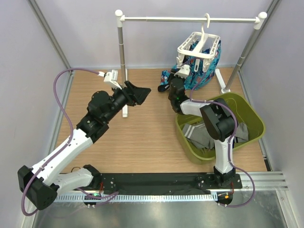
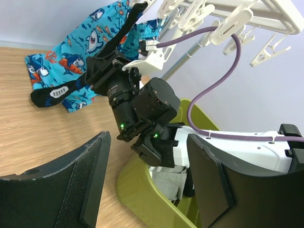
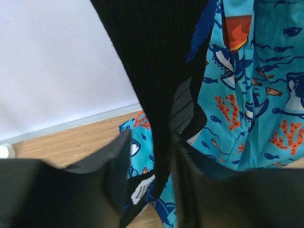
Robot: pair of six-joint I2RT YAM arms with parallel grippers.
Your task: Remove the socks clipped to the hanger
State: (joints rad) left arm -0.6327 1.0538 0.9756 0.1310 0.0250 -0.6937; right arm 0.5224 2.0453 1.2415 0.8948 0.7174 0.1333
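A rail stand (image 1: 190, 19) spans the back of the tabletop (image 1: 142, 137). The hanger (image 1: 199, 47) hooks on its bar toward the right, with a patterned cloth (image 1: 205, 71) beneath it. A sock (image 3: 156, 71) hangs in front of the cloth, between the fingers of the right tool (image 3: 152, 161). In front of them, a bin (image 1: 254, 118) holds more socks (image 1: 199, 133). The left tool (image 1: 142, 94) is left of the bin, near the stand's left post.

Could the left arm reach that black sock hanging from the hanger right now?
Probably: nothing sits between the left gripper and the sock, though the right gripper straddles it.
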